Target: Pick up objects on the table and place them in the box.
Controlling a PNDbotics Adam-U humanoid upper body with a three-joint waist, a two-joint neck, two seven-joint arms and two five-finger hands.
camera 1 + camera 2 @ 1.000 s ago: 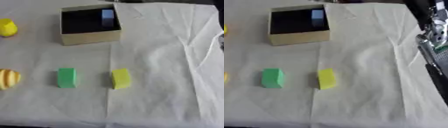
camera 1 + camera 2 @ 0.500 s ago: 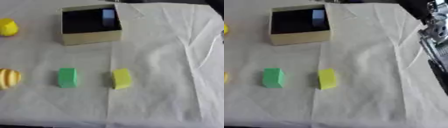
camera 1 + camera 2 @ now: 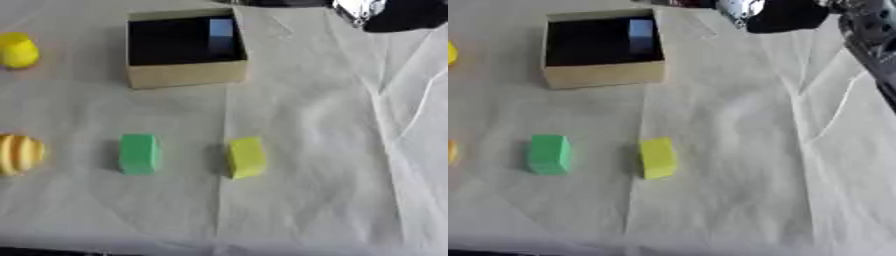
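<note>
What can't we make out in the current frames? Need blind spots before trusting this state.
- Right hand: right eye view, a blurred dark and silver mass at the top edge; fingers unreadable.
- Left hand: in neither view.
- Box interior: black shadow; only a pale blue block shows at its far right wall.
- Striped yellow object: left eye view, cut by the left edge.
- Yellow object: blurred, shape unclear.

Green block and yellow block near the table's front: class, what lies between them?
Nothing. In the left eye view, only bare white cloth separates the green rectangular block from the yellow rectangular block; they stand apart, not touching.
</note>
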